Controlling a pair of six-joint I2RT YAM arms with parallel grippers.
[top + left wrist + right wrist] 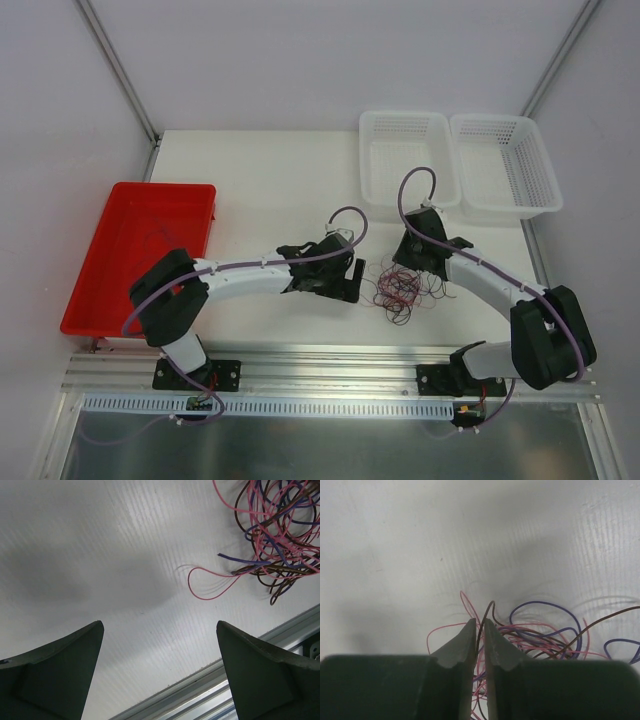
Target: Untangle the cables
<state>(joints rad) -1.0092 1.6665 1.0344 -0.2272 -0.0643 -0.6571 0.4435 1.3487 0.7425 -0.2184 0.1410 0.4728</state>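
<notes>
The cables (402, 290) lie as a tangled bunch of thin pink, purple and brown wires on the white table, between the two grippers. My right gripper (413, 264) is at the bunch's far edge. In the right wrist view its jaws (479, 622) are closed to a narrow slit with a brown cable (487, 611) running between them, and the rest of the bunch (545, 635) spreads to the right. My left gripper (348, 284) is open and empty, left of the bunch. In the left wrist view (160, 630) the bunch (275, 540) lies at the upper right.
A red tray (100, 300) sits at the left. Two white mesh baskets (372, 160) (540, 165) stand at the back right. An aluminium rail (330, 365) runs along the table's front edge, close to the left gripper.
</notes>
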